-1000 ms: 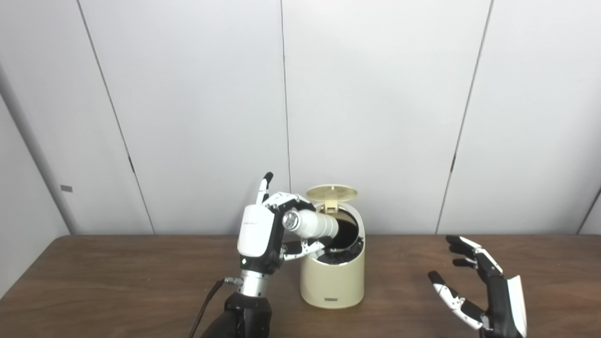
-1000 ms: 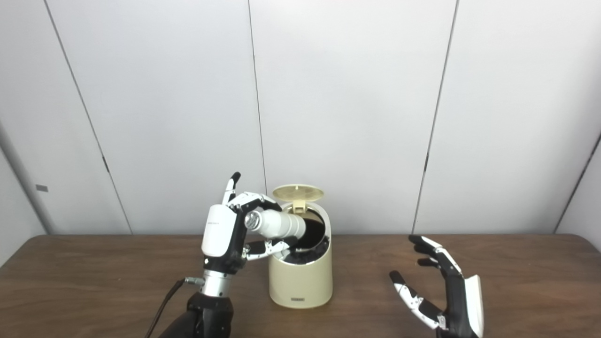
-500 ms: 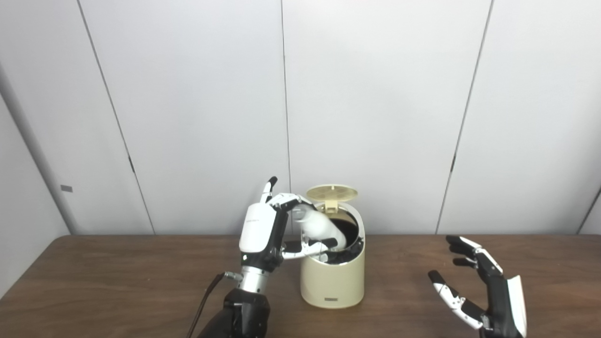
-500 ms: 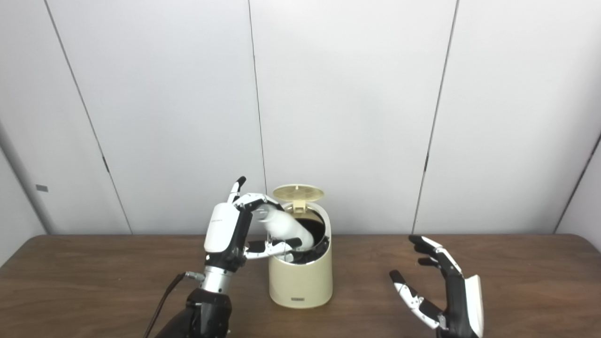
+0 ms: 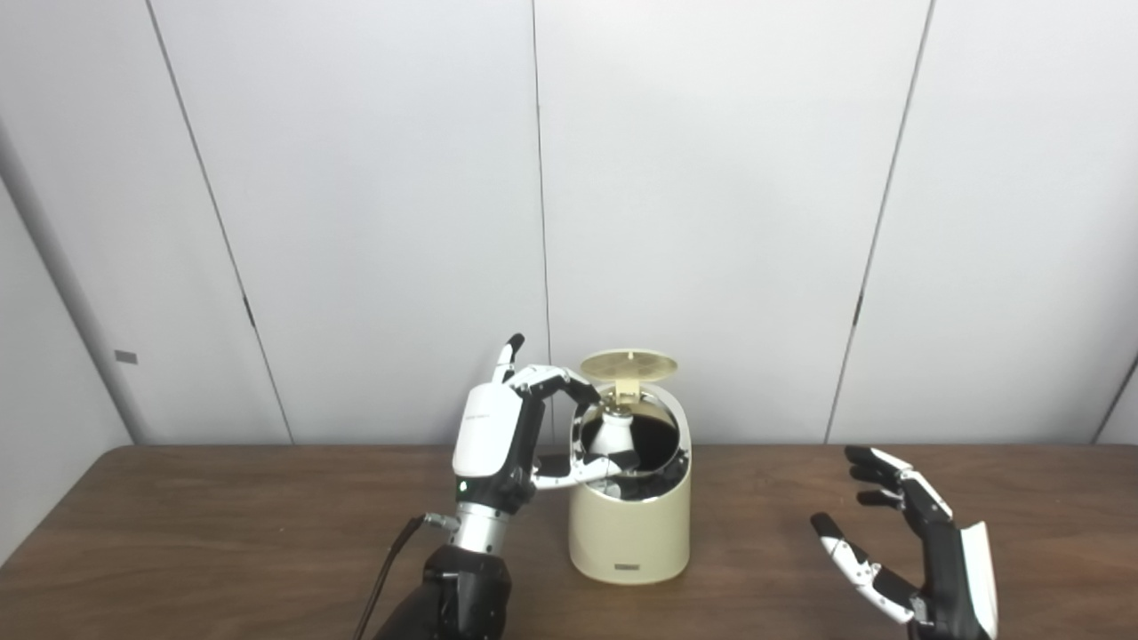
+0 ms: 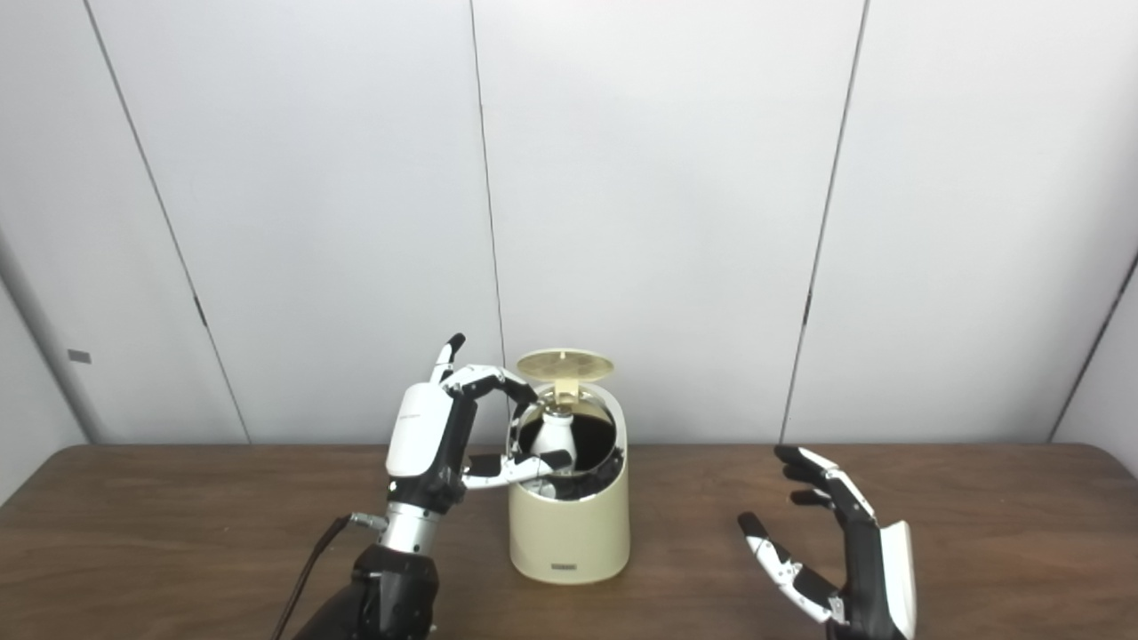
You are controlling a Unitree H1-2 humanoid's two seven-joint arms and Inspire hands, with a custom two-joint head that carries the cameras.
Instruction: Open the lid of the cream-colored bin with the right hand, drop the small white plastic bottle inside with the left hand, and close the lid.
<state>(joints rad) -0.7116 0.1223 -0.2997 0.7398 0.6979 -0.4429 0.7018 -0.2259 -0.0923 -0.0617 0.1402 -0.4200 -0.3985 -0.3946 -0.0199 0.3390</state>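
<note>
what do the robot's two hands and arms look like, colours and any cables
Both hands have a smooth white shell on the back, a black frame and fingers of white and black segments with dark tips. The left hand sits on a silver metal wrist cuff above a black forearm, with a black cable running from the wrist. The right hand shows no cable.

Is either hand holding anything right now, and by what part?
Nothing is held. The left hand is part open over the bin's rim, its fingertips near the top of the bottle inside it. The right hand is part open.
</note>
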